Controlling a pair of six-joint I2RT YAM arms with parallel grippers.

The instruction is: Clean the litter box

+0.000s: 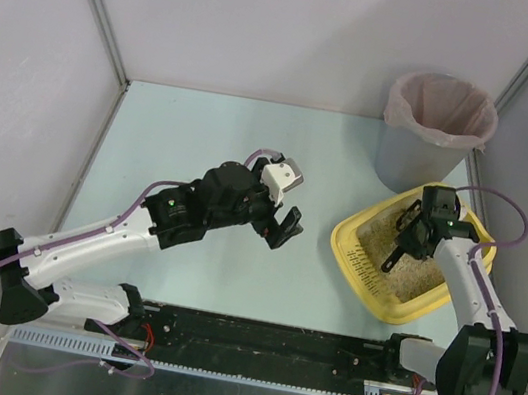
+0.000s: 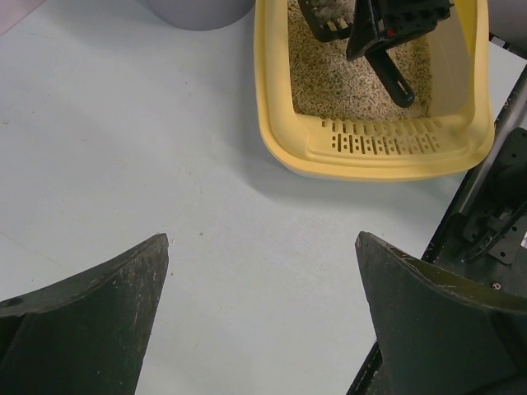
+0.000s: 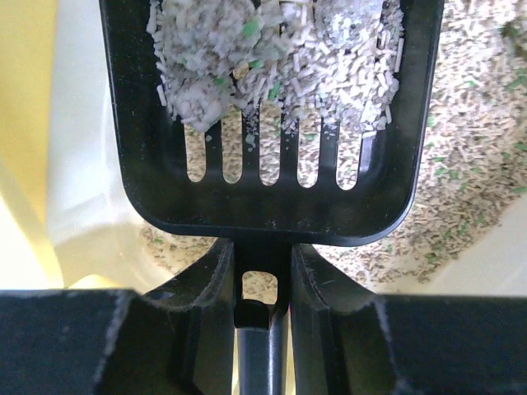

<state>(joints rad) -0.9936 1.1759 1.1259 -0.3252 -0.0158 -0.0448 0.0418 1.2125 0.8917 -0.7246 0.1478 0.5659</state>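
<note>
We find bare bench (image 1: 203, 137) from nine round to twelve o'clock of the left fingers (image 1: 290, 224), and a clear strip at three. Past it the litter box (image 1: 349, 244) bars the way, with the scoop (image 1: 401, 246) and right arm (image 1: 469, 277) over it. The bin (image 1: 437, 135) stands close at the box's twelve o'clock.

Grey walls (image 1: 274, 17) enclose the tabletop (image 1: 214, 133) — pale blue.

Pale blue table (image 1: 203, 137), yellow litter box (image 1: 359, 264) and grey pink-lined bin (image 1: 411, 166) together at its far right
</note>
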